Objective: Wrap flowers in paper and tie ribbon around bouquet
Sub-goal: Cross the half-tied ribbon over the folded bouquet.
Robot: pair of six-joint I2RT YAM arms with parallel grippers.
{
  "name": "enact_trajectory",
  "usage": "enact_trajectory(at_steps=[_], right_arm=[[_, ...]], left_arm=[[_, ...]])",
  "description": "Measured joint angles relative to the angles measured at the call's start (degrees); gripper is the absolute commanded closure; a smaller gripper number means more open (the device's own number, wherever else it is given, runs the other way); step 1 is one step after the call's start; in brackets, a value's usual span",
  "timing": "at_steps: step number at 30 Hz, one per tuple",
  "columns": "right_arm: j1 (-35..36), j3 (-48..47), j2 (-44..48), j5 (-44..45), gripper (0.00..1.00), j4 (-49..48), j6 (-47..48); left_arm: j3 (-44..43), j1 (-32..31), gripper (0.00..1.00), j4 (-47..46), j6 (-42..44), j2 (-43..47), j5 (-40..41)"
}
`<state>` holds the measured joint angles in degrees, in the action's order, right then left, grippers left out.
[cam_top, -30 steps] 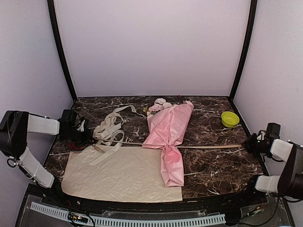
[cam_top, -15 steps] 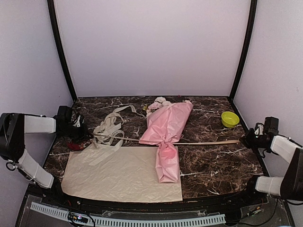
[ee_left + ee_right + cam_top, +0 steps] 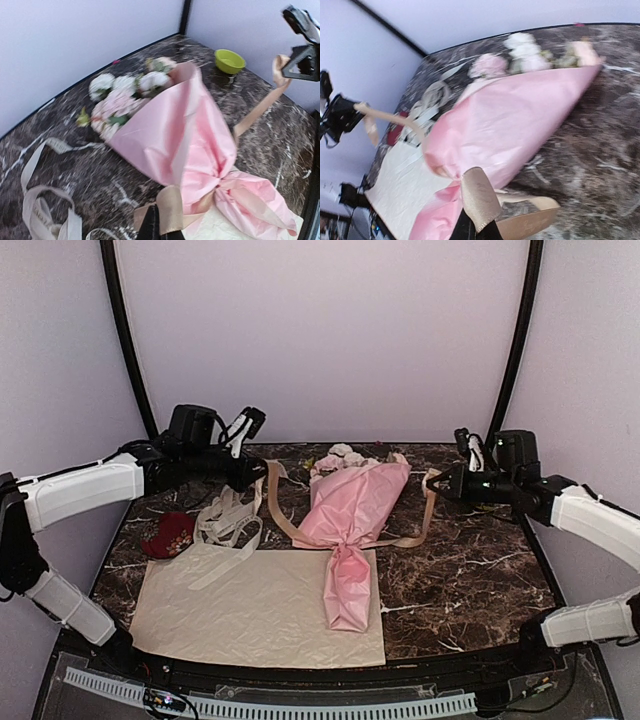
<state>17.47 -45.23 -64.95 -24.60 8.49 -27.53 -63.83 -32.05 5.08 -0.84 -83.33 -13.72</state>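
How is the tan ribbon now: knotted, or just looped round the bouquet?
Looped: the ribbon goes round the bouquet's pinched neck, its ends held up by the left gripper and right gripper; no knot shows.

One bouquet, one tan ribbon, one cream ribbon tangle, one beige sheet, one green bowl.

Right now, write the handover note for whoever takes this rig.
Left gripper: shut on one end of the ribbon, held above the table.
Right gripper: shut on the other end, also raised.
Bouquet: mid-table, flowers toward the far wall, tail on the cream sheet.
Done: flowers wrapped in the paper; ribbon runs to the cone's pinched neck.
Left: cross the ends and tie; no knot visible.
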Motion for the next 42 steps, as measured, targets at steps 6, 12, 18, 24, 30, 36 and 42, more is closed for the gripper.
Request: enact_trajectory(at_steps=[6,12,18,24,30,36,42], right_arm=[[10.64,-4.50,-0.52,-3.82,1.00,0.20,1.64],[11.10,-4.48,2.21,-3.96,0.38,2.51,1.25],[10.86,-3.72,8.09,16.06,0.00,15.96,-1.92],[12.33,-2.93,11.32,16.31,0.00,13.88,-0.83],[24.13,-3.63,-2.47,2.80,0.10,-1.70,5.73],[30.01,-8.26,-15.76,-8.44,0.19,-8.20,11.43],[30.53,-8.74,-20.26,-9.66,0.68,-12.26,13.18]], left_arm=[[-4.72,-11.21,1.00,0.17,9.92,0.22,-5.33],[-5.25,-16.81,1.00,1.01,15.23,3.58,-8.26],[-9.22,-20.79,1.00,1.90,18.27,4.00,-8.57],[-10.86,-22.99,1.00,2.51,20.02,4.11,-9.14],[-11.93,-25.05,1.00,2.71,20.17,4.33,-8.33],[-11.96,-25.97,1.00,2.71,20.61,4.72,-5.22],[-12.92,-25.92,1.00,2.78,21.44,4.70,-2.69]])
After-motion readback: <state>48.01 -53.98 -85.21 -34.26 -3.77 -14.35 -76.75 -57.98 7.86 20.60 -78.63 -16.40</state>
